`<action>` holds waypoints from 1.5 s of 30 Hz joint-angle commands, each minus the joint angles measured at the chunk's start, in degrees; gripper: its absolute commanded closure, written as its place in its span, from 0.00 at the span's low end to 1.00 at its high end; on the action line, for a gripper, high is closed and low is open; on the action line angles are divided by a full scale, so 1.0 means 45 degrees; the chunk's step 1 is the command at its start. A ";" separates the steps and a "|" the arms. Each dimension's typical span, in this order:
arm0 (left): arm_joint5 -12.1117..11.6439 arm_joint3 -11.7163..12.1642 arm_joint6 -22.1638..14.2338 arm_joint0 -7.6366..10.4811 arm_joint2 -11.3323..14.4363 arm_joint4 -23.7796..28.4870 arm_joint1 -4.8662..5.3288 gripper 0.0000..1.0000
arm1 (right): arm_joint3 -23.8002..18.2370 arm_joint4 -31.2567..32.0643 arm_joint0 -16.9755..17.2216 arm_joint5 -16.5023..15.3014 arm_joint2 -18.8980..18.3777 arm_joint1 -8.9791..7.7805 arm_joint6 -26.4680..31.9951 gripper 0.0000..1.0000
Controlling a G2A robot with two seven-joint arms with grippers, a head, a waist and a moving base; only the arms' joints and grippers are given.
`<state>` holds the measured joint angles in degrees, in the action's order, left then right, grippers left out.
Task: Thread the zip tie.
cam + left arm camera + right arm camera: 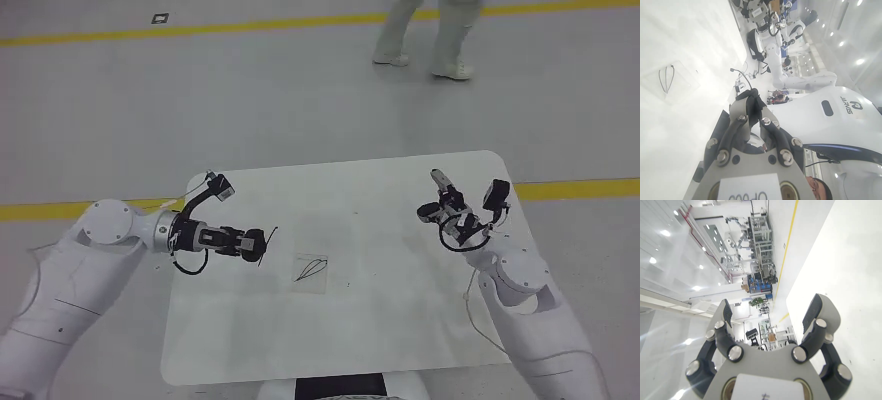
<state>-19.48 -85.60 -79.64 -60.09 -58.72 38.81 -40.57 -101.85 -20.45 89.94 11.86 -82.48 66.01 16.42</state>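
My left gripper (256,243) hovers over the left part of the white table (380,330), shut on a thin black zip tie (269,246). From the closed fingertips (750,93) the zip tie (743,76) sticks out with its small head at the free end. A second zip tie, bent into a loop (312,267), lies flat inside a clear plastic sleeve (682,73) at the table's middle, a short way right of the left gripper. My right gripper (468,192) is raised over the far right corner, open, with nothing between its ribbed pads (813,309).
The table's far edge (791,294) runs just beyond the right gripper (770,311). Bare tabletop lies between the sleeve and the right arm. A yellow line (570,187) crosses the floor behind the table.
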 commanded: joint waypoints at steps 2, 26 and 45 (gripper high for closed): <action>0.0000 0.0000 0.0000 0.0000 0.0000 0.0000 0.0000 1.00 | 0.0196 0.0646 -0.0632 0.0503 0.0666 0.0036 0.0252 0.00; 0.0000 0.0000 0.0000 0.0000 0.0000 0.0000 0.0000 1.00 | 0.0955 0.1637 -0.2399 0.1144 0.2666 0.0301 0.0730 0.00; 0.0000 0.0000 0.0000 0.0000 0.0000 0.0000 0.0000 1.00 | 0.3255 0.0847 -0.4714 0.1016 0.5188 0.1020 0.0797 0.00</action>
<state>-19.48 -85.60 -79.64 -60.09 -58.72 38.81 -40.57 -87.20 -16.64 68.73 16.43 -59.14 70.60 20.00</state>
